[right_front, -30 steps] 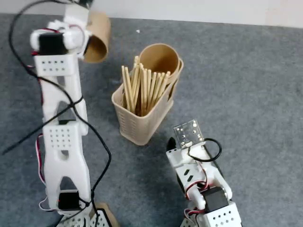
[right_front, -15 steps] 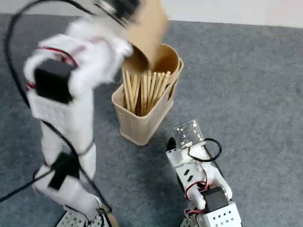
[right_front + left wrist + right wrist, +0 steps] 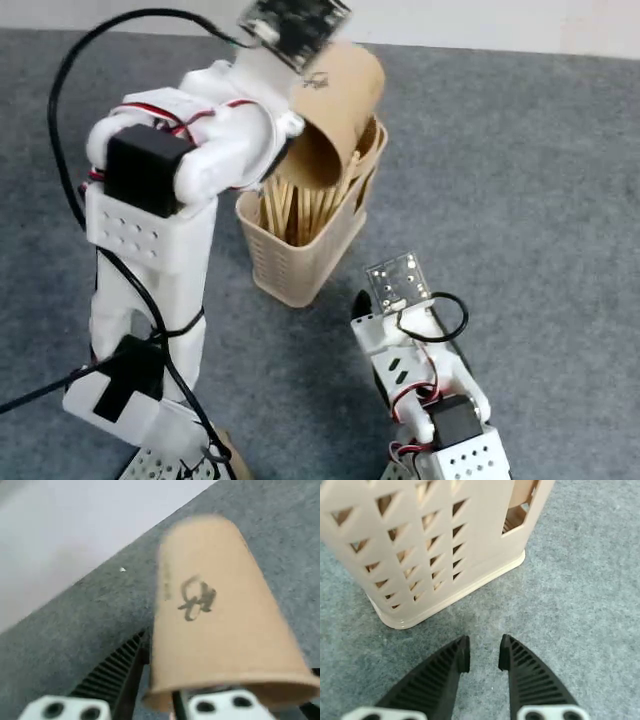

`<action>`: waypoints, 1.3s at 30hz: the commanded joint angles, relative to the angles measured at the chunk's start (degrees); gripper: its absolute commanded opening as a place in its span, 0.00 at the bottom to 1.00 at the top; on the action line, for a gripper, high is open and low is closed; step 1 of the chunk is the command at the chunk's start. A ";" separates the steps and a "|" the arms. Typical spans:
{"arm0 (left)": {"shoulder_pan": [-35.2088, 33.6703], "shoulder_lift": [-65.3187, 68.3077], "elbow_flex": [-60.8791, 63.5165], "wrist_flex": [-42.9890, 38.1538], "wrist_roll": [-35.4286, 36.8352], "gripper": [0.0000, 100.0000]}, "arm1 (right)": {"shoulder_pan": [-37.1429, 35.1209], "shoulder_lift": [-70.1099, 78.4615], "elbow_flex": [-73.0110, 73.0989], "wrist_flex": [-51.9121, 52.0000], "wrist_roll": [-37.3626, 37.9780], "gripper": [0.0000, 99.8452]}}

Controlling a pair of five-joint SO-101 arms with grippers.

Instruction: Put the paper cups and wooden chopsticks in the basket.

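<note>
The light is soft and even and seems to come from above, so no hard shadow falls on the grey table (image 3: 520, 200). The white left arm (image 3: 150, 230) is bright, but without glare. Inside the basket (image 3: 300, 265), between the chopsticks (image 3: 300, 215), it is darker. In the right wrist view a faint shadow lies along the basket's foot. The paper cup (image 3: 215, 620) is lit evenly, and the pale strip (image 3: 60, 530) far behind it is the brightest part.

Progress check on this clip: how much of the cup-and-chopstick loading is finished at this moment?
Done: the wooden chopsticks stand in the basket. In hand: the left pincer holds a paper cup tilted over the basket, not yet released. Left: lowering that cup in and letting go. The right pincer sits open and empty beside the basket.
</note>
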 commanded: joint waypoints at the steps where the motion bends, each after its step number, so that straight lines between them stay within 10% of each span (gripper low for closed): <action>1: -1.10 -0.75 -0.04 -0.88 1.14 0.15 | 0.57 -0.75 7.87 0.13 -0.44 0.11; 21: -1.01 1.10 0.31 -9.49 1.14 0.13 | 0.57 -0.75 7.87 0.13 -0.44 0.11; 39: -2.42 29.49 -0.04 -9.85 1.23 0.13 | 0.66 -0.75 7.87 0.13 -0.44 0.11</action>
